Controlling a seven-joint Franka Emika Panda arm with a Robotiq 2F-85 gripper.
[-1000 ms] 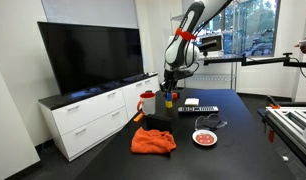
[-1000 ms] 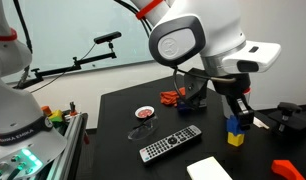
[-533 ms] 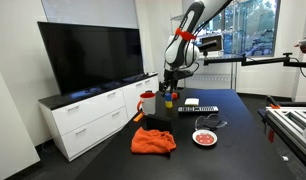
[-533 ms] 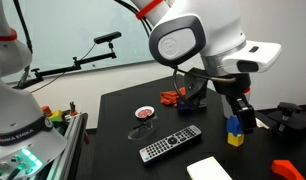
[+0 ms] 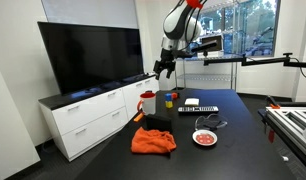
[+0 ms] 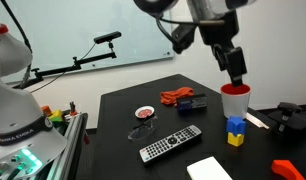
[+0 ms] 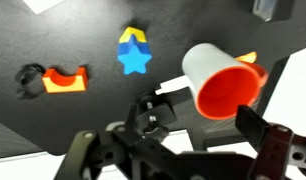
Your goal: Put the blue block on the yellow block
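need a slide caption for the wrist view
Open end effector above small blue star-shaped block stacked on small yellow cube block, beside red mug.

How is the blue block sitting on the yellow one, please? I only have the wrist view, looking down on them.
Observer: In an exterior view the blue block rests squarely on top of the yellow block, touching it.
Operator: Thank you. Is the gripper clear of the stack?
Observer: Yes, the gripper hangs well above the stack, open and holding nothing.
Operator: What else lies nearby?
Observer: A silver-grey remote lies on the table, apart from the stack.
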